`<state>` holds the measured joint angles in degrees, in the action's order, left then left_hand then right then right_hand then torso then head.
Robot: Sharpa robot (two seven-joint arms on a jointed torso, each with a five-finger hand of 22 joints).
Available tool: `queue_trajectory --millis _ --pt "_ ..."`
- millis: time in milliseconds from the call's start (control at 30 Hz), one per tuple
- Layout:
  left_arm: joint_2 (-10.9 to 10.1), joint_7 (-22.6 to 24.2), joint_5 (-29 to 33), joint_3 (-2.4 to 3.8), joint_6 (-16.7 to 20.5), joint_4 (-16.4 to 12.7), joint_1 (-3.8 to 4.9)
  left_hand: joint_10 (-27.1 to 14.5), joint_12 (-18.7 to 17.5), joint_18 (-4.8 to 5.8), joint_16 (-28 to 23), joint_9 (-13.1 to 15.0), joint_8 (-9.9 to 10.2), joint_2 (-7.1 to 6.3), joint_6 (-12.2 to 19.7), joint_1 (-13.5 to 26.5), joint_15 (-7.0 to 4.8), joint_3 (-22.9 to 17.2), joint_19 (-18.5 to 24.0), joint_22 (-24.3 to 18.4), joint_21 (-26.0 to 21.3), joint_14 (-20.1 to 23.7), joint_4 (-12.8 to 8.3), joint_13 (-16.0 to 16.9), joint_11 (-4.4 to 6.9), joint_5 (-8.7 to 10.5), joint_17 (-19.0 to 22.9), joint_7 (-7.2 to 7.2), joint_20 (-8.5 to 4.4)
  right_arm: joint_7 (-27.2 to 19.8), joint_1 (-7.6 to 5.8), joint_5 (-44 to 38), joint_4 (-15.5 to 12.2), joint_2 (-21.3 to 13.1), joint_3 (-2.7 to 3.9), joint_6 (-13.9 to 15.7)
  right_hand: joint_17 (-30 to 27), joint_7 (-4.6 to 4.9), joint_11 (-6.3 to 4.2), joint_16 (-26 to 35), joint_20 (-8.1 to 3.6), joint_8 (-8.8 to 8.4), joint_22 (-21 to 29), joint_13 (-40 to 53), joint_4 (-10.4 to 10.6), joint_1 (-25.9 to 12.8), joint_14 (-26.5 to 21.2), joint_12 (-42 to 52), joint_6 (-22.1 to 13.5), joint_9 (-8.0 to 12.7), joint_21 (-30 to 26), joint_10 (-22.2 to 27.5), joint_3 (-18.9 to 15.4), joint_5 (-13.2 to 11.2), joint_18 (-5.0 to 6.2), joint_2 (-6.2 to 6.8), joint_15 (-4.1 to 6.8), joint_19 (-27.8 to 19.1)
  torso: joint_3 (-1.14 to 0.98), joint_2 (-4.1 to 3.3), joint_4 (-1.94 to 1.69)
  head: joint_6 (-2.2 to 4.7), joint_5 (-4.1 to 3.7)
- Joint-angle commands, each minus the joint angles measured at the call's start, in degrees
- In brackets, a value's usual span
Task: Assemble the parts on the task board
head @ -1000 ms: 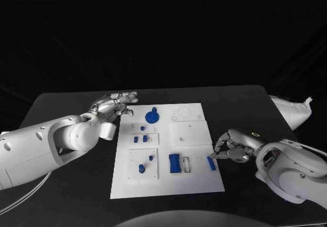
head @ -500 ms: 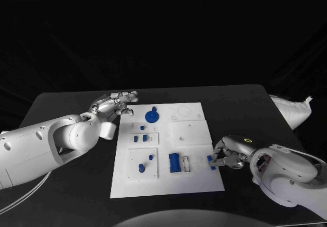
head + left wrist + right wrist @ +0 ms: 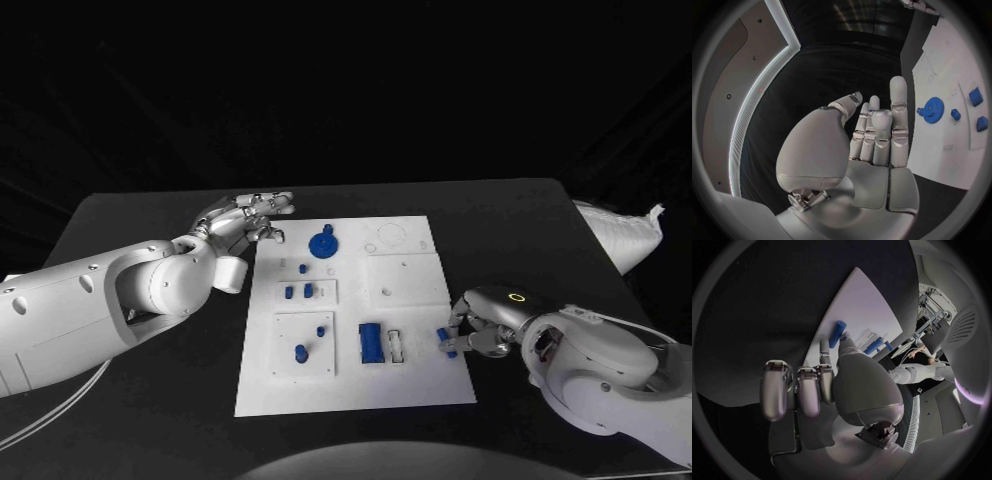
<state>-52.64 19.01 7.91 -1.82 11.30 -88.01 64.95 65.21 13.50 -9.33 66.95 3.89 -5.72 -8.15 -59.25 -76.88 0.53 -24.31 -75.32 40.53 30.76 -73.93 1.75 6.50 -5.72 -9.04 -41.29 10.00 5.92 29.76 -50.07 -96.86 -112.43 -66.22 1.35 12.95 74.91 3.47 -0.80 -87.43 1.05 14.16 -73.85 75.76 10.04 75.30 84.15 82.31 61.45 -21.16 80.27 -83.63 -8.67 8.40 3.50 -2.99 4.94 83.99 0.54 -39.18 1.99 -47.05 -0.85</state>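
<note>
Parts sit on the task board [image 3: 411, 390]; I see my right hand [image 3: 483, 322] touching a blue peg [image 3: 447, 343], grip unclear; left hand [image 3: 245, 218] fingers spread, empty.

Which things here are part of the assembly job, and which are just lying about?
Job:
- white board
- blue gear
- blue block
- blue peg, right hand at it
- small blue pieces

Lying about:
- white bag at the table's edge
- left hand, open, beside the board
</note>
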Motion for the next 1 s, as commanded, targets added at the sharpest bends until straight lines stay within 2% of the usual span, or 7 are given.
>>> queue_trajectory --millis 33,267,533,700,867,967,1000 --pt "0.04 0.31 -0.24 0.03 -1.07 -0.12 0.01 -0.42 0.34 -1.02 -0.25 -0.01 -0.16 0.63 0.34 0.07 0.06 0.31 0.44 -0.1 -0.32 0.48 0.09 0.09 0.17 0.32 0.06 0.09 0.1 1.27 0.33 -4.28 0.51 0.43 -0.14 -4.47 9.94 0.06 -0.18 0.14 0.04 -0.71 -0.11 6.62 -0.19 2.38 4.82 -3.8 0.61 0.48 0.06 -2.19 1.1 -1.24 -0.13 -1.43 -0.1 0.77 0.0 0.02 -0.04 -0.02 -0.03" --pt "-0.02 0.29 -0.24 0.02 -1.09 -0.13 0.0 -0.42 0.34 -1.02 -0.25 -0.01 -0.16 0.63 0.34 0.07 0.06 0.31 0.44 -0.1 -0.32 0.48 0.09 0.09 0.17 0.32 0.06 0.09 0.1 1.95 1.34 -8.83 1.04 1.66 -0.14 -8.55 9.9 -0.11 -0.36 0.2 -0.08 -1.91 -0.22 6.65 -1.22 4.44 4.8 -3.98 1.56 0.86 0.06 -2.14 5.34 -5.03 -0.15 -0.42 0.07 0.77 0.01 -0.01 0.0 -0.16 0.12" --pt "-0.09 0.28 -0.24 0.02 -1.05 -0.15 -0.01 -0.42 0.34 -1.02 -0.25 -0.01 -0.16 0.63 0.34 0.07 0.06 0.31 0.44 -0.1 -0.32 0.48 0.09 0.09 0.17 0.32 0.06 0.09 0.1 2.22 1.88 -10.96 1.3 2.45 -0.14 -10.42 10.03 -0.19 -0.47 0.17 -0.19 -3.33 -0.31 6.73 -2.42 5.78 4.82 -4.13 2.34 1.29 0.04 -2.11 11.31 -4.71 -0.17 0.8 0.14 0.79 0.03 0.04 0.0 -0.26 0.11" --pt "-0.1 0.27 -0.26 0.02 -1.06 -0.16 -0.01 -0.42 0.34 -1.02 -0.25 -0.01 -0.16 0.63 0.34 0.07 0.06 0.31 0.44 -0.1 -0.32 0.48 0.09 0.09 0.17 0.32 0.06 0.09 0.1 2.4 1.94 -10.6 1.21 2.52 -0.13 -9.2 10.06 -0.15 -0.48 0.18 -0.2 -4.09 -0.41 6.75 -2.46 5.07 4.83 -4.25 2.59 1.46 0.08 -2.1 14.5 -1.78 -0.18 1.41 0.12 0.84 0.02 0.05 0.02 -0.3 0.22" --pt "-0.09 0.27 -0.28 0.02 -1.07 -0.14 -0.03 -0.42 0.34 -1.02 -0.25 -0.01 -0.16 0.63 0.34 0.07 0.06 0.31 0.44 -0.1 -0.32 0.48 0.09 0.09 0.17 0.32 0.06 0.09 0.1 2.49 1.95 -5.16 0.72 2.32 -0.1 -4.71 10.23 0.05 -0.36 0.11 -0.14 -5.18 -0.52 6.8 -1.58 3.31 4.87 -4.35 2.42 1.66 0.12 -2.1 19.57 1.93 -0.2 1.77 0.04 0.9 0.01 0.07 -0.06 -0.35 0.27" --pt "-0.08 0.27 -0.29 0.02 -1.06 -0.15 -0.05 -0.45 0.37 -1.02 -0.26 -0.01 -0.17 0.64 0.35 0.06 0.06 0.32 0.45 -0.11 -0.33 0.51 0.08 0.09 0.17 0.32 0.08 0.09 0.11 2.22 1.93 0.21 0.28 2.04 0.0 -1.62 10.28 0.24 -0.13 0.09 -0.07 -5.72 -0.52 6.81 -1.69 2.26 4.88 -4.47 2.6 1.69 0.1 -2.07 24.03 3.72 -0.18 3.23 -0.07 0.91 0.05 0.09 -0.09 -0.34 0.33" --pt "-0.08 0.27 -0.29 0.02 -1.06 -0.15 -0.05 -0.51 0.44 -1.02 -0.28 -0.01 -0.19 0.68 0.36 0.06 0.07 0.35 0.48 -0.13 -0.37 0.56 0.05 0.1 0.16 0.32 0.15 0.09 0.12 2.13 1.91 1.72 0.14 1.95 0.04 -0.85 10.28 0.42 -0.03 0.11 -0.07 -5.9 -0.53 6.8 -1.84 1.48 4.88 -4.56 2.78 1.64 0.09 -2.05 26.37 4.9 -0.16 4.14 -0.18 0.91 0.07 0.09 -0.1 -0.35 0.35"
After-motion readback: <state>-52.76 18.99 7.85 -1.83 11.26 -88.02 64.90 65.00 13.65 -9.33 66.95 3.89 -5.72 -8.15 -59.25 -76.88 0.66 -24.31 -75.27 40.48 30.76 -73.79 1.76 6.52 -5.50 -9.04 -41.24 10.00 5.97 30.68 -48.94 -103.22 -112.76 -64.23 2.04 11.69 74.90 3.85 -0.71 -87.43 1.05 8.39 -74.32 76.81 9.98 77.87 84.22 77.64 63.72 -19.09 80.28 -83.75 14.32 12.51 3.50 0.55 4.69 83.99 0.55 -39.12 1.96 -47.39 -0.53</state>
